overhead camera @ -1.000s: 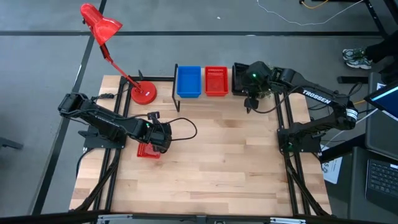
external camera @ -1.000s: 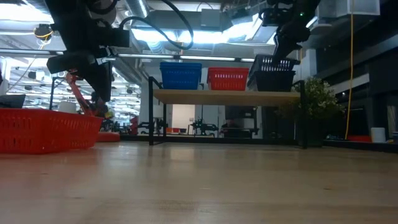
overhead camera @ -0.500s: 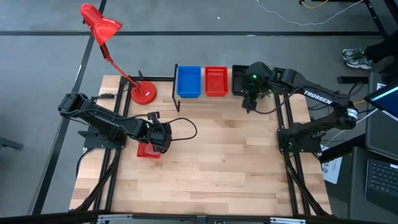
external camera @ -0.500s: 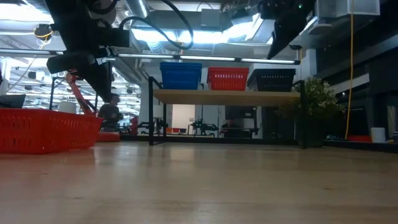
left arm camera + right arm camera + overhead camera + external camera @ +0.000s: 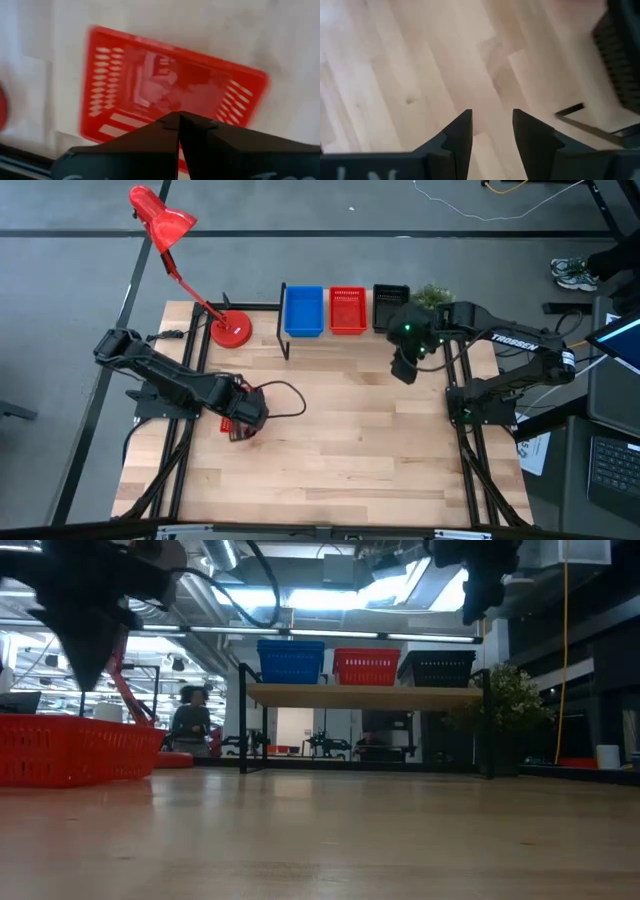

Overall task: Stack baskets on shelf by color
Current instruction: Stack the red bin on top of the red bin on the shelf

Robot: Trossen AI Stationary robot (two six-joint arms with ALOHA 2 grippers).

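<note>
The shelf (image 5: 345, 333) stands at the far edge of the table (image 5: 330, 460) and carries three baskets side by side: a blue basket (image 5: 303, 311), a red basket (image 5: 347, 310) in the middle, and a black basket (image 5: 390, 302) at the right end. In the low view the three sit level on the plank top. A second red basket (image 5: 70, 748) rests on the tabletop at the left side, well apart from the shelf. The left gripper (image 5: 179, 131) is positioned directly above this loose red basket, with its two fingers pressed together and nothing between them. The right gripper (image 5: 491, 131) is over bare tabletop just in front of the shelf's right end, near the black basket; its fingers are parted with a clear gap and hold nothing. A red desk lamp (image 5: 170, 240) stands at the table's far left corner, beside the shelf.
</note>
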